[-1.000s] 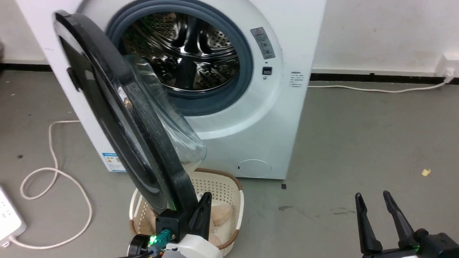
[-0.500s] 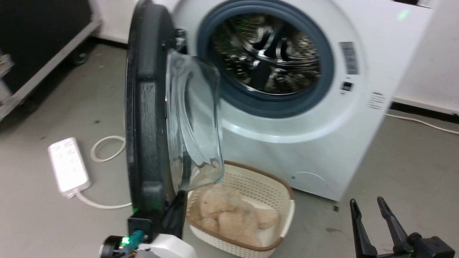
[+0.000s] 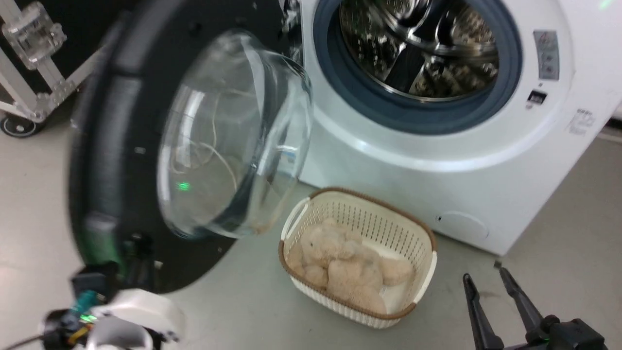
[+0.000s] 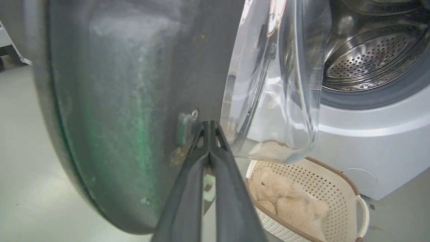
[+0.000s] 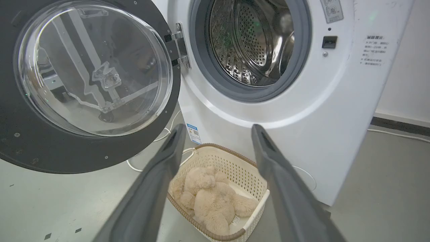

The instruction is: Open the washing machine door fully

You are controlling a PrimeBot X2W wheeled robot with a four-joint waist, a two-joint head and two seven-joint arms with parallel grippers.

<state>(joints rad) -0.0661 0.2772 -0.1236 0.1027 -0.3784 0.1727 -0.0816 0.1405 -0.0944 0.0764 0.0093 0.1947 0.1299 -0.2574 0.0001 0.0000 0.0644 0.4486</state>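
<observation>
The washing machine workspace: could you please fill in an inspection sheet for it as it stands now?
Surface: smooth grey floor.
Job's things: washing machine door swung wide on its hinge, inner glass facing out; washing machine with drum exposed.
Clutter: cream basket holding a beige plush toy, on the floor before the machine.
End effectors: left end effector shut, tips at the door's inner face near its rim; right end effector open, holding nothing.
Cables: white cable on the floor by the wall; second white cable loops beneath the door.
Surroundings: white wall; pale wheeled frame beyond the door.
</observation>
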